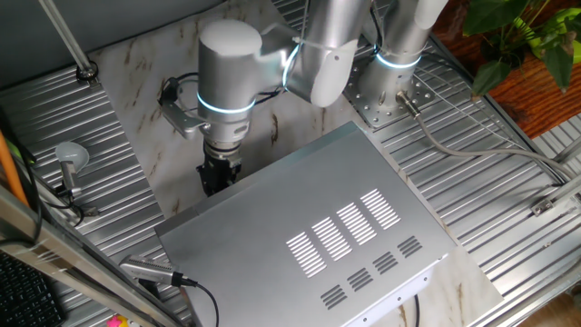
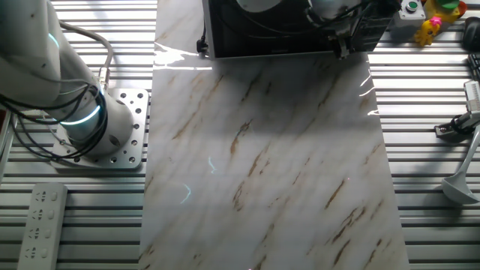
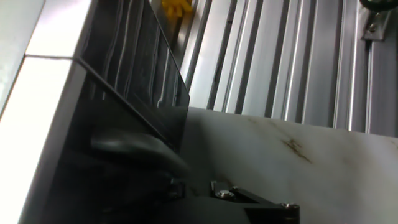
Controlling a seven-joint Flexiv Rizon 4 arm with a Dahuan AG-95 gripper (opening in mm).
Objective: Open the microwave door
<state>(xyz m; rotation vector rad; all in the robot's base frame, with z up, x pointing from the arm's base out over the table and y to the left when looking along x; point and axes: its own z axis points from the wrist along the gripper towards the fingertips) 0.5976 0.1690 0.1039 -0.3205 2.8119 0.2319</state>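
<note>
A marble-patterned board covers the middle of the ribbed metal bench, brown veins running across its pale face. Near the left edge in the other fixed view lies a white power strip. At the far right sit a yellow toy and a grey box with a green button. On the right side rests a grey ladle-like utensil. In one fixed view, green leaves hang over the far right corner.

Microwave door (black) faces the marble board
</note>
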